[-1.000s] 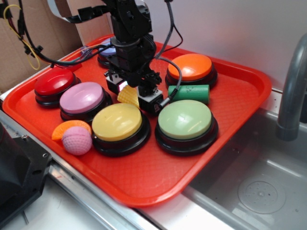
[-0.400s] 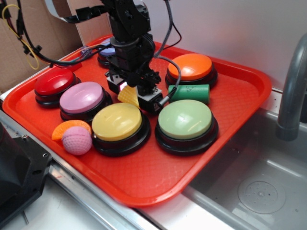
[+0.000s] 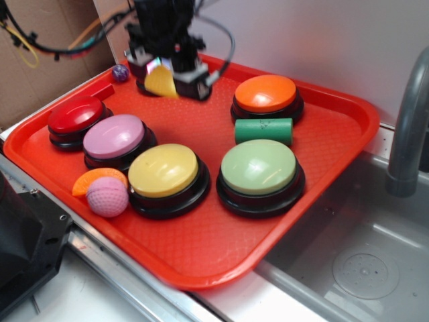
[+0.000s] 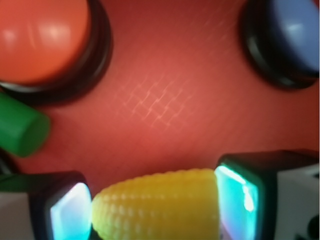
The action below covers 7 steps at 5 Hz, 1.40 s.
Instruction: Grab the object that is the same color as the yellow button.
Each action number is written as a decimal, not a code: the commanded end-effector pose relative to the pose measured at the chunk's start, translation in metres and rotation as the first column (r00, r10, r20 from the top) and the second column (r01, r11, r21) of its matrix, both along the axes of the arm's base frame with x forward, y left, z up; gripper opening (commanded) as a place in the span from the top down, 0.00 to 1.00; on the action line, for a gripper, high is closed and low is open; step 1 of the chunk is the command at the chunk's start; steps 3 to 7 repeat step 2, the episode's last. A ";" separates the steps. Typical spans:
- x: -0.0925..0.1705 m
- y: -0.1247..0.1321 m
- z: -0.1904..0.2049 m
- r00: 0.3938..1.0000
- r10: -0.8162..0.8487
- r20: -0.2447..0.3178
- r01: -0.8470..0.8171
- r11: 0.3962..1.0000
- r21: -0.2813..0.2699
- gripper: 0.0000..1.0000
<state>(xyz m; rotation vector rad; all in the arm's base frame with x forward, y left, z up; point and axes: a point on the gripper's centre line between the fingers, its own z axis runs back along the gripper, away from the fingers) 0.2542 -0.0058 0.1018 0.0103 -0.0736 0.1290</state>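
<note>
The small yellow corn cob (image 3: pixel 161 82) hangs well above the middle of the red tray (image 3: pixel 322 201), held end to end in my gripper (image 3: pixel 165 75). In the wrist view the corn cob (image 4: pixel 157 205) fills the gap between the two glowing pads (image 4: pixel 70 212), which press on its tip and its wide end, so my gripper (image 4: pixel 156 207) is shut on it. The large pale-yellow button (image 3: pixel 163 170) stands on its black base at the tray's front, far below and in front of the gripper.
On the tray stand the red (image 3: pixel 75 114), pink (image 3: pixel 114 137), light green (image 3: pixel 259 168) and orange (image 3: pixel 265 94) buttons, plus a blue one (image 4: pixel 295 35) under the arm. A green cylinder (image 3: pixel 263 130), a pink ball (image 3: pixel 107 196) and an orange slice (image 3: pixel 90 180) lie there too. A sink (image 3: pixel 362 261) lies right.
The gripper has risen from the tray's middle, carrying the corn cob up off the tray surface. Nothing else has shifted.
</note>
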 end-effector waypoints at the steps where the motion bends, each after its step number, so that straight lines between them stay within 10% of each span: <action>1: -0.001 0.030 0.092 0.985 0.040 0.168 -0.041 0.999 0.007 1.00; 7: -0.016 0.043 0.097 0.984 0.111 0.140 -0.118 0.992 0.043 1.00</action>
